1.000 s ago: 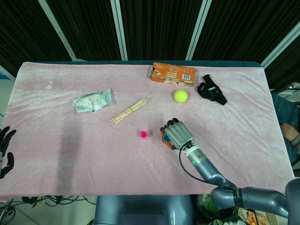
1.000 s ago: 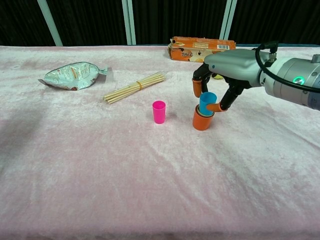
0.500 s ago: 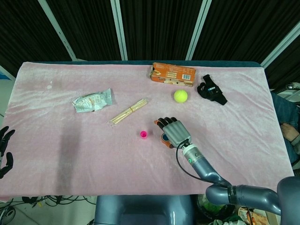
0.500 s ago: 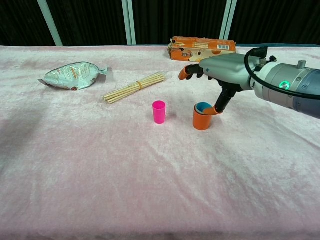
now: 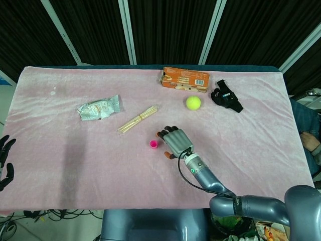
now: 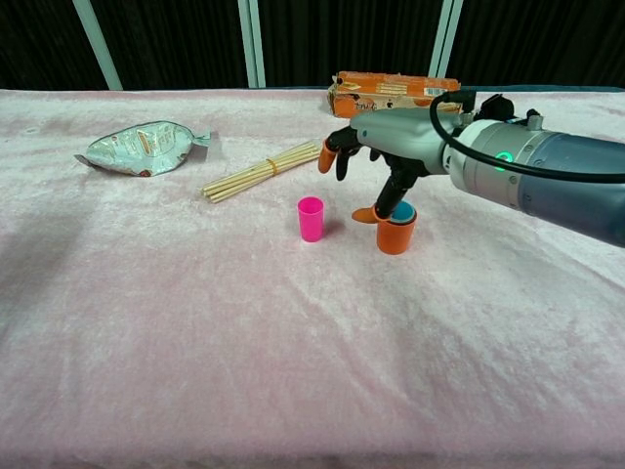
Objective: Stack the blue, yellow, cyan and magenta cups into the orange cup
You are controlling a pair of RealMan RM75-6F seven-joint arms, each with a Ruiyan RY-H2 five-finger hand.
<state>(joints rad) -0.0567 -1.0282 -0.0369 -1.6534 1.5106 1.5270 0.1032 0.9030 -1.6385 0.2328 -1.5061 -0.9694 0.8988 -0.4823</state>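
The orange cup (image 6: 395, 234) stands upright on the pink cloth with a cyan-blue cup (image 6: 401, 209) nested inside it, only its rim showing. The magenta cup (image 6: 311, 218) (image 5: 154, 144) stands alone just left of it. My right hand (image 6: 376, 147) (image 5: 175, 142) hovers over the gap between the two cups with its fingers spread and nothing in it. Its thumb hangs down beside the orange cup's left side. In the head view the hand hides the orange cup. My left hand (image 5: 5, 160) rests off the table's left edge, holding nothing.
A bundle of wooden sticks (image 6: 262, 170) and a snack bag (image 6: 142, 147) lie to the left. An orange box (image 6: 395, 95), a tennis ball (image 5: 193, 102) and a black object (image 5: 226, 97) sit toward the far right edge.
My right hand let go of the cyan-blue cup, which sank into the orange cup. The hand opened and moved left toward the magenta cup.
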